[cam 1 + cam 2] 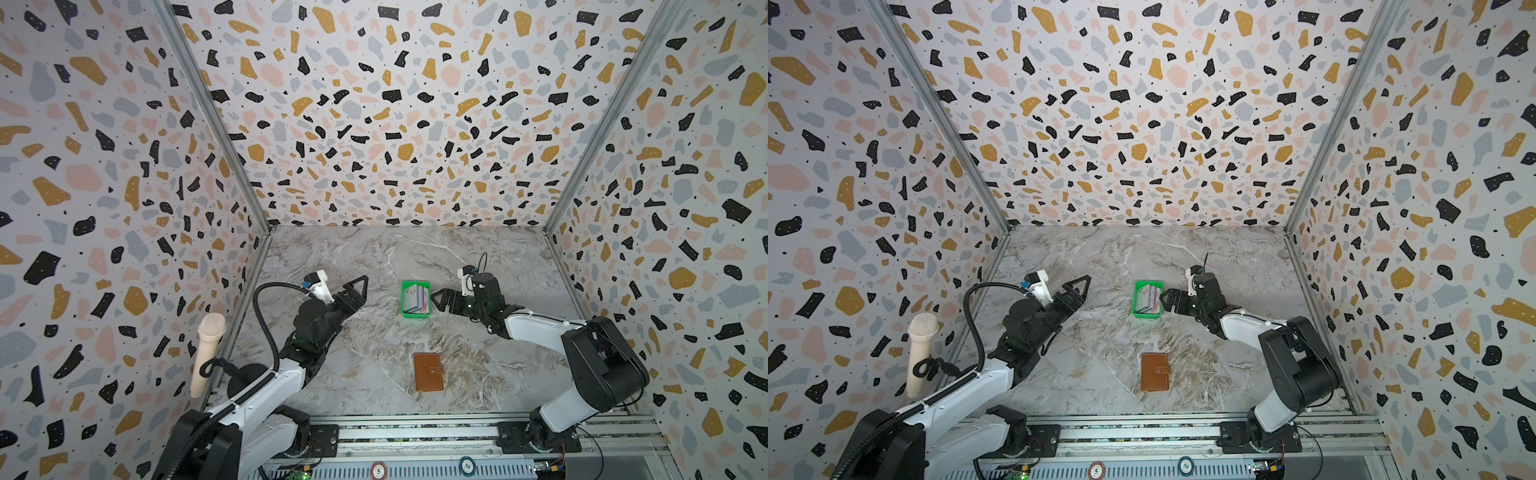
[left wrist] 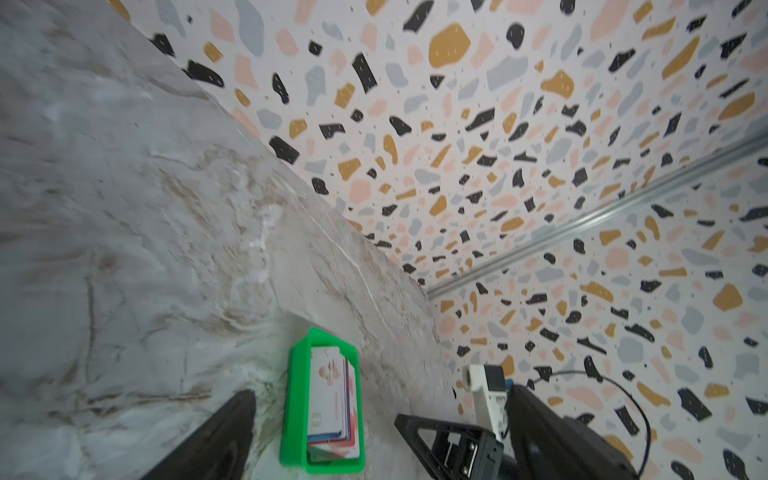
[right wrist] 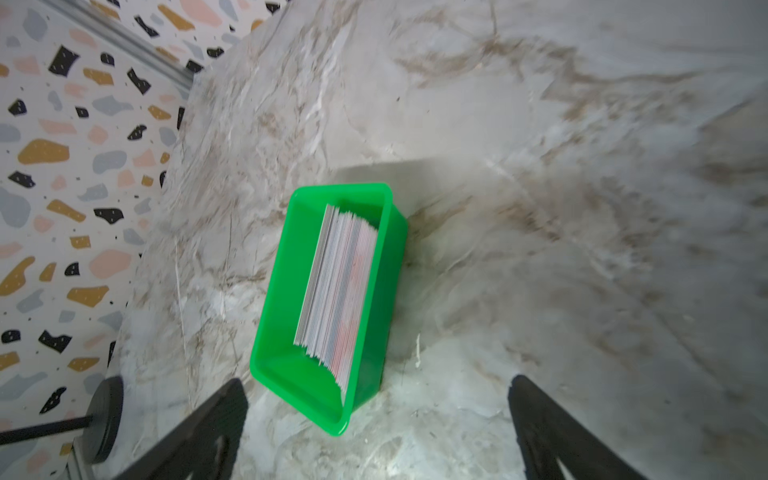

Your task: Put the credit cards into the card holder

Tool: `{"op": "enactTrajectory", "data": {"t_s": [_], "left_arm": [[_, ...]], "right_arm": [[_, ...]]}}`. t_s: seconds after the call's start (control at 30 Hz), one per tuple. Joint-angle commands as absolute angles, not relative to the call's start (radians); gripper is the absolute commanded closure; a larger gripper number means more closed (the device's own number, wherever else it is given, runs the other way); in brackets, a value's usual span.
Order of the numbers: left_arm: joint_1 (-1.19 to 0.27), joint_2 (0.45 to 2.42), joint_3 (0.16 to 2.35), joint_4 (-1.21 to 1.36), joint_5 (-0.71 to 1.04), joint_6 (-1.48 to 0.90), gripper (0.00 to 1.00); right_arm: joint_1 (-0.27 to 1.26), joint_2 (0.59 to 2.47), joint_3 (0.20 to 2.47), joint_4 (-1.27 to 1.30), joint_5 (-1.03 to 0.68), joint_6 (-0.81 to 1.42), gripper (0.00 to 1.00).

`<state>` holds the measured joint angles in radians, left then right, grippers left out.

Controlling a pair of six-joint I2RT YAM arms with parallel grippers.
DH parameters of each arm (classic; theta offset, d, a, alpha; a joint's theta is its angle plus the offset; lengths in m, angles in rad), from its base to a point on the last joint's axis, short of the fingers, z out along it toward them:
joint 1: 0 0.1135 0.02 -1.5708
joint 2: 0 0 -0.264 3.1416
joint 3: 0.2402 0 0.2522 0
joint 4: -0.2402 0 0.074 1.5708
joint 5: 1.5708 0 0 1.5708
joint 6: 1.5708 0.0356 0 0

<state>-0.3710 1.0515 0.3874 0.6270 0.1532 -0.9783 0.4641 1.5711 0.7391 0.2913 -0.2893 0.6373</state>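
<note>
One card holder (image 1: 428, 372), one tray (image 1: 415, 315), cards (image 1: 417, 298) perhaps dozens; both jaws gape empty.

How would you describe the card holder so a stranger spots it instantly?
Start at the marble table. On its front half, nearer the viewer than the green tray of credit cards, lies the card holder. It alone is a flat brown booklet closed with a snap tab.

1. Both top views are bright and evenly lit; shadows on the marble tabletop (image 1: 374, 257) are faint and soft.
2. Wide-angle distortion splays the terrazzo walls (image 1: 104, 166) outward at the edges.
3. In the left wrist view the near tabletop is smeared.
4. In the right wrist view the green tray (image 3: 270, 316) casts a pale shadow; the credit cards (image 3: 340, 291) look soft.
</note>
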Motion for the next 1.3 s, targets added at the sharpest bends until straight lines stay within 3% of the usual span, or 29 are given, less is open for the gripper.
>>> {"op": "enactTrajectory", "data": {"t_s": [0.0, 0.2, 0.6, 1.03, 1.27], "left_arm": [[-0.424, 1.073, 0.408, 0.504, 0.273, -0.893, 0.07], [-0.581, 1.105, 0.396, 0.303, 0.328, -0.764, 0.11], [-0.792, 1.34, 0.407, 0.284, 0.463, -0.757, 0.3], [-0.882, 1.527, 0.476, 0.258, 0.471, -0.747, 0.41], [-0.886, 1.575, 0.507, 0.264, 0.494, -0.742, 0.57]], "right_arm": [[0.495, 1.522, 0.743, 0.148, -0.325, 0.61, 0.01], [0.559, 1.373, 0.624, -0.007, -0.392, 0.529, 0.13], [0.664, 1.238, 0.51, -0.078, -0.586, 0.472, 0.45], [0.689, 1.292, 0.438, -0.04, -0.655, 0.428, 0.47], [0.715, 1.342, 0.428, 0.03, -0.677, 0.443, 0.51]]}}
